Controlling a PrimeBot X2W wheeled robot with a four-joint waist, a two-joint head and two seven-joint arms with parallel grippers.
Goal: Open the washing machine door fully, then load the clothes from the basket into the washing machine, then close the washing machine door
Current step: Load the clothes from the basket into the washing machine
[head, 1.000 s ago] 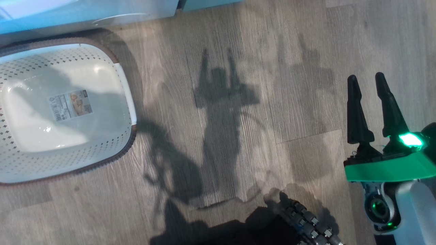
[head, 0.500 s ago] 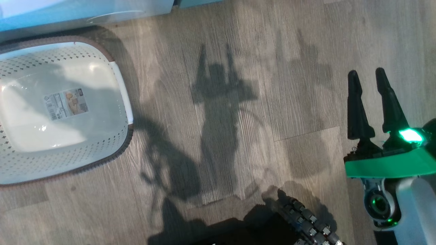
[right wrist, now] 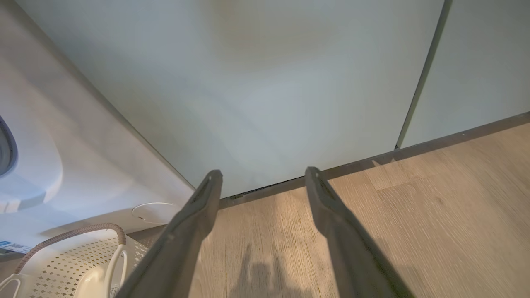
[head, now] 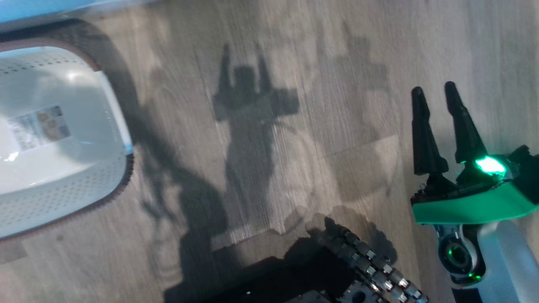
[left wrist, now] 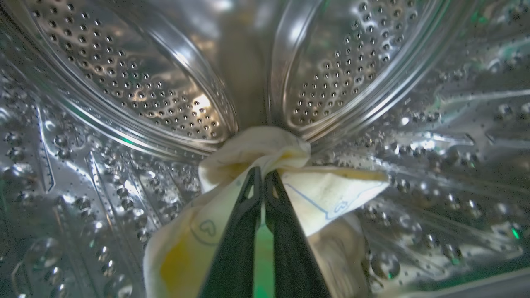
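The left gripper (left wrist: pixel 261 171) clamps the clothes (left wrist: pixel 331 194) inside the washing machine (left wrist: pixel 124 82), probably for release there; the right gripper (head: pixel 433 90) hangs parted, empty. The basket (head: pixel 63 202) sits to its left.

The right pincer (right wrist: pixel 263 172) pointed mostly forward over a wooden floor (right wrist: pixel 434 198), its two long fingers (right wrist: pixel 198 215) spread wide apart and casting a faint shadow (right wrist: pixel 256 277) on the boards. Ahead stood pale green cabinet doors (right wrist: pixel 269 82) with a dark seam between them. To the left was the white washing machine (right wrist: pixel 62 165), with a round cap (right wrist: pixel 155 212) low on its front and a blue sticker (right wrist: pixel 14 247) at its corner, just behind the perforated cream basket (right wrist: pixel 74 256) with its brown rim and white loop handle (right wrist: pixel 120 256).
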